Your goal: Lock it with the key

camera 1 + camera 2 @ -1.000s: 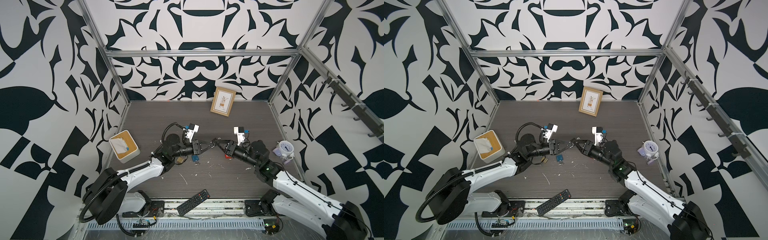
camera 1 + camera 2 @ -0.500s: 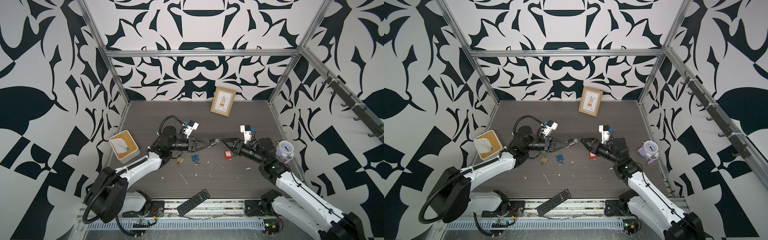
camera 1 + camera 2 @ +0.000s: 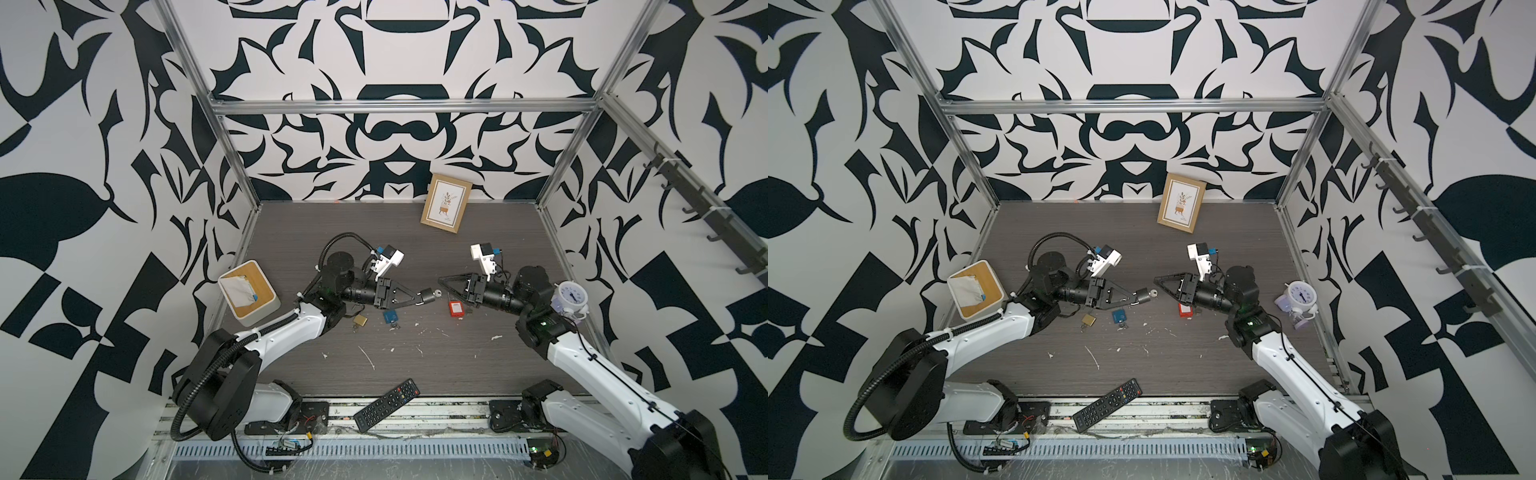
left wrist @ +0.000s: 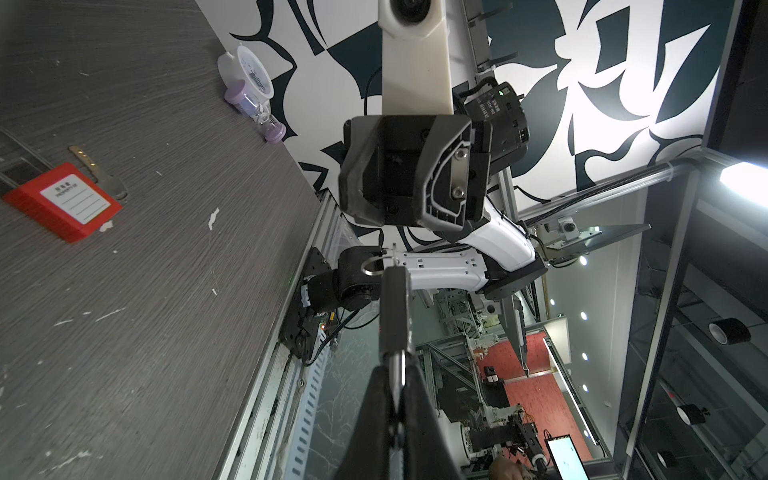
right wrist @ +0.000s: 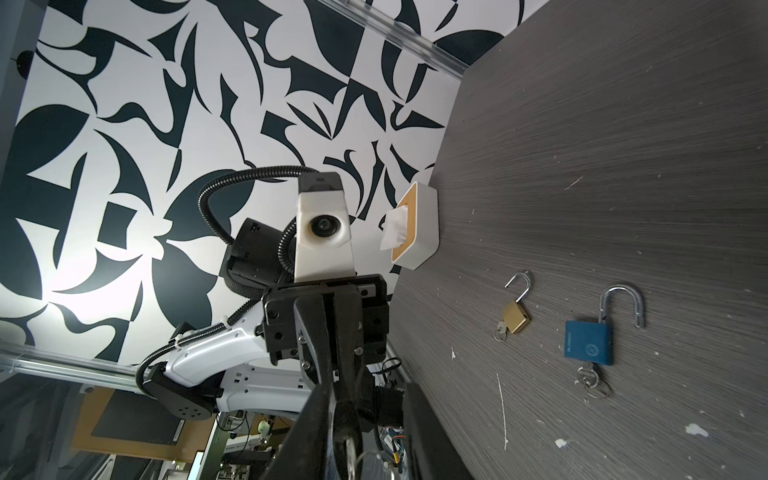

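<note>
Tissue box [image 3: 248, 293] sits on the table [image 3: 457, 365] well behind the left fingers [image 3: 415, 299], out past that arm's wrist.

The left fingers are squeezed together on a dark padlock [image 3: 427, 296]. It's held up off the table and pokes out past their tips toward the other arm. A key [image 3: 438, 294] is stuck in its far end, ring and all. The left wrist view only gets the lock edge-on, so I can't tell if the shackle is shut.

On the table below the left fingers there's a brass padlock [image 5: 515, 318] back under the wrist end and a blue padlock [image 5: 588, 343] pretty much under the fingers themselves. Both have their shackles swung open and keys hanging out of them.

The right fingers [image 3: 441, 281] hang in the air facing the left ones tip to tip, near the key but not touching it. The left wrist view catches them head-on, and they look a bit apart with nothing between them.

A red padlock [image 4: 62, 201] lies flat on the table just under the right fingers, with a loose key [image 4: 97, 170] right beside it. A clock [image 3: 572, 296] stands well behind them, back past that wrist by the wall.
</note>
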